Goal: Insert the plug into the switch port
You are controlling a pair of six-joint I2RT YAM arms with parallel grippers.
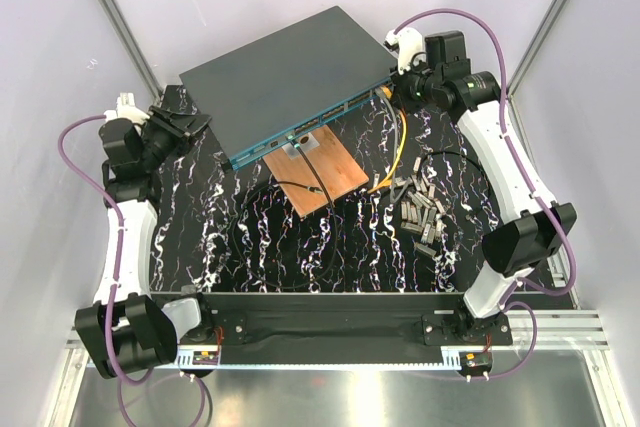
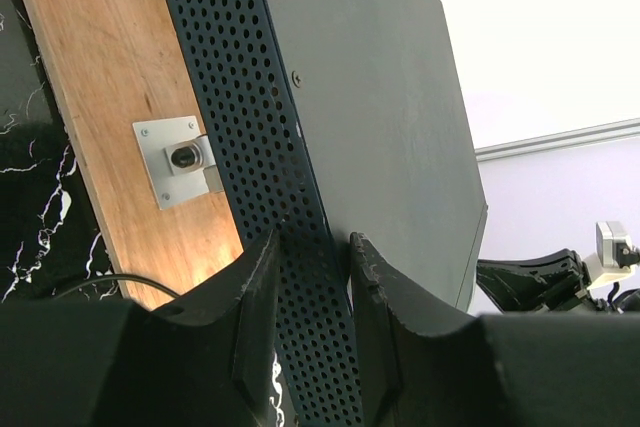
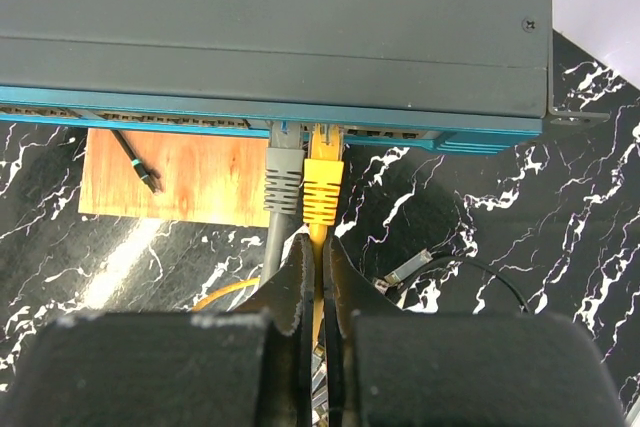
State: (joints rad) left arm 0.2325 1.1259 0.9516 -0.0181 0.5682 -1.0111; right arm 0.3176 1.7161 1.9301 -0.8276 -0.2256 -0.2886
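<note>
On a black marbled desk (image 1: 250, 247), the left gripper (image 2: 312, 287) has its jaws clamped across the perforated side wall of the switch (image 1: 290, 72), at its left corner. The switch, flat and dark grey, lies at an angle at the far middle, with a small wooden board (image 1: 322, 172) on the desk below, partly under it. Toward the right end of its teal front edge, the yellow plug (image 3: 323, 187) has its tip in a port, just beside a grey plug (image 3: 283, 177). The right gripper (image 3: 320, 267) has its jaws pinched on the yellow cable (image 3: 318, 234) just behind the plug.
</note>
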